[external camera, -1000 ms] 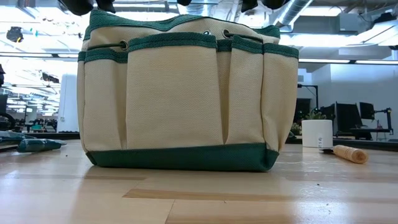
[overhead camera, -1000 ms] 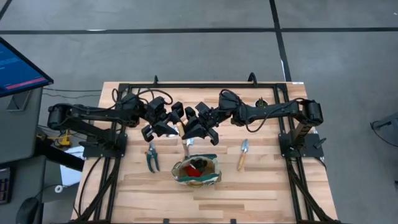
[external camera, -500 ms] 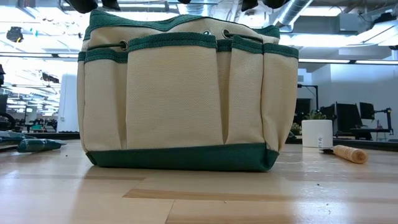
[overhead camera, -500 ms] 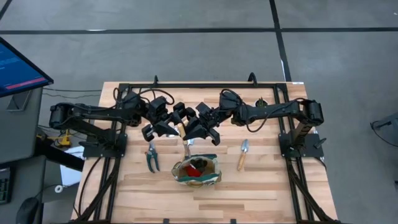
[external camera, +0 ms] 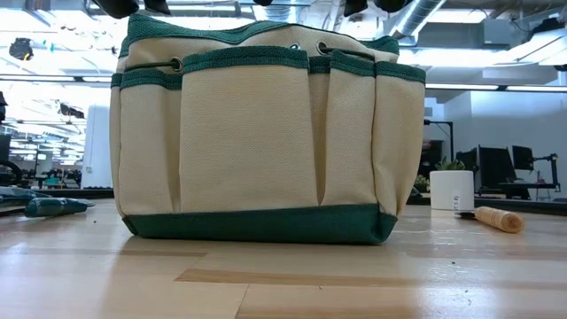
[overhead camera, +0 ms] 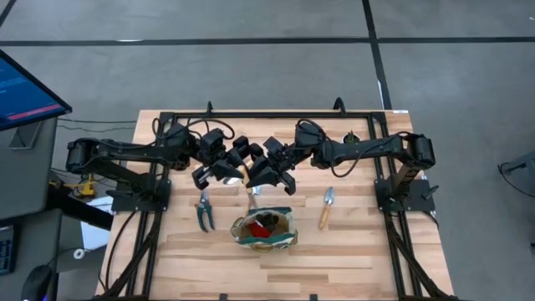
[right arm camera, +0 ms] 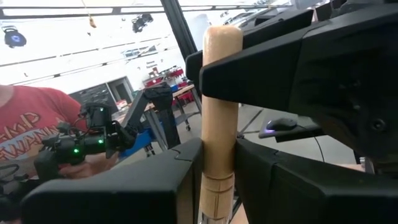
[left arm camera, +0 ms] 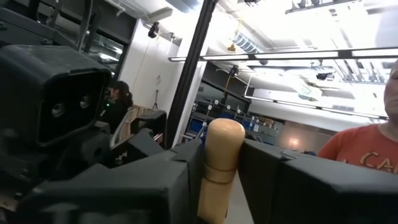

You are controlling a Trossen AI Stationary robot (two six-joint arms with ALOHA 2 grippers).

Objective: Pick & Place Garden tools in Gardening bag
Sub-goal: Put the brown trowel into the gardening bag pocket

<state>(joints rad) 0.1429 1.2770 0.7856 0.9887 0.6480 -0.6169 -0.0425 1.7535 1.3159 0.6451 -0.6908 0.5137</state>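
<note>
Both hands, left hand (left arm camera: 217, 186) and right hand (right arm camera: 217, 180), are clamped on one trowel's (right arm camera: 219, 99) handle: stiff, light, smooth wood; left grip near the top end, right grip below it.

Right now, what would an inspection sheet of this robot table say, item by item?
Surface: wooden table inside a black frame.
Job's things: gardening bag standing upright, something red inside; pruning shears to its left and a wooden-handled trowel to its right, both lying apart from it; another wooden-handled tool held between both grippers behind the bag.
Clutter: white pot with a plant.
Grippers: left gripper and right gripper both clamp that handle.
Cables: black loops on both arms.
Surroundings: monitor at left; person in a red shirt beyond the table.
</note>
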